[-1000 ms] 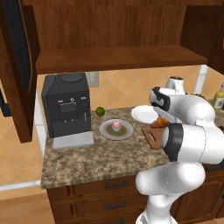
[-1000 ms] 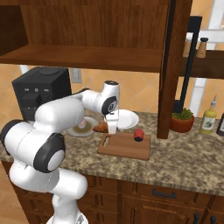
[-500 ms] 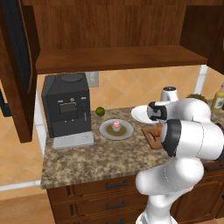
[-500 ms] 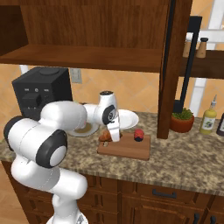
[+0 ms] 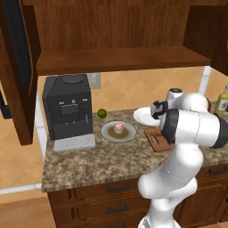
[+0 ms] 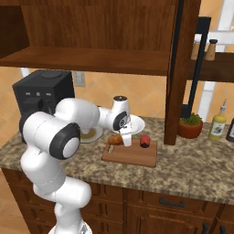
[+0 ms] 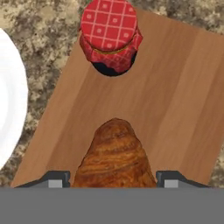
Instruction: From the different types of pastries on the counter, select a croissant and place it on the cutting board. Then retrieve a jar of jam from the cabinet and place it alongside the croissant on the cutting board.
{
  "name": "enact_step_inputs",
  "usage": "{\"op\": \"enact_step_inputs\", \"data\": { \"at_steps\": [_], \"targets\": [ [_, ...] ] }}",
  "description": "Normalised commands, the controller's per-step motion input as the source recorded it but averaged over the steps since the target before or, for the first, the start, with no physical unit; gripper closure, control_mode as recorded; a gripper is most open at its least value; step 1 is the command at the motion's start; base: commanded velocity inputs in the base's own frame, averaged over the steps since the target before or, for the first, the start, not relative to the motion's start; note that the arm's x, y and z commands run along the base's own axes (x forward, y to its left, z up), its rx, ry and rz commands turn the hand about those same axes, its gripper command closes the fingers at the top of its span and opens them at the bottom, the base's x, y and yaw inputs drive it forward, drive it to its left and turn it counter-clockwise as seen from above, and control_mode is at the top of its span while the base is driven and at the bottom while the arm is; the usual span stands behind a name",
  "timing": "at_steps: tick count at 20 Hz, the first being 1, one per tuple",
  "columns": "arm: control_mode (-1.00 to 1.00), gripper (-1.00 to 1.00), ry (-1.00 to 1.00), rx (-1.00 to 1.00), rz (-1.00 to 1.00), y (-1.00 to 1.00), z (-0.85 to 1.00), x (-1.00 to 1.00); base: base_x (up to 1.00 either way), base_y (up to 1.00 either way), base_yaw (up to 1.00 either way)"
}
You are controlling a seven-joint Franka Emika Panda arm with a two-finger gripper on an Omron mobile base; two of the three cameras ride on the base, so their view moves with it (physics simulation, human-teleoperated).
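Since the jar sits on the board and the croissant is held just above it, the job looks close to done: only the lowering, let-go and pull-away seem left.
Gripper (image 7: 113, 179): spread wide either side of the croissant, tips against its flanks, gripping it.
Croissant (image 7: 114, 155): held just above the cutting board (image 7: 175, 100), near end between the fingertips (image 7: 56, 178), pointed end aimed at the jar.
Jar of jam (image 7: 110, 35): upright on the far part of the same board, red checked lid up, apart from the croissant, so the "alongside" placing reads as nearly met.
Why low hand: wrist points straight down over the board, fits setting the pastry down rather than carrying it.
Hand view adds: gap between jar and croissant, finger spread, edge of white plate (image 7: 11, 109) just left of the board.
Right base view adds: whole board on the counter (image 6: 192, 169), jar to the right of the hand, cabinet (image 6: 91, 32) doors open above.
Left base view adds: cupcake (image 5: 118, 128) on grey plate (image 5: 107, 135) to the left, lime (image 5: 102, 113), coffee machine (image 5: 67, 109); arm hides the croissant and jar there.
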Motion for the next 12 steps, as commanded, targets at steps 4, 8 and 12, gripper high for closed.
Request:
{"op": "enact_step_inputs", "data": {
  "at_steps": [4, 8, 12],
  "targets": [
    [-1.0, 1.0, 0.05, 0.0, 0.0, -0.04, -0.23, -0.02, 0.0, 0.0, 0.0],
    [-1.0, -1.0, 0.02, 0.0, 0.02, -0.1, -0.37, -0.01, 0.0, 0.0, 0.0],
    [-1.0, -1.0, -0.01, 0.0, 0.06, -0.2, -0.13, 0.0, 0.0, 0.0, 0.0]
  ]
}}
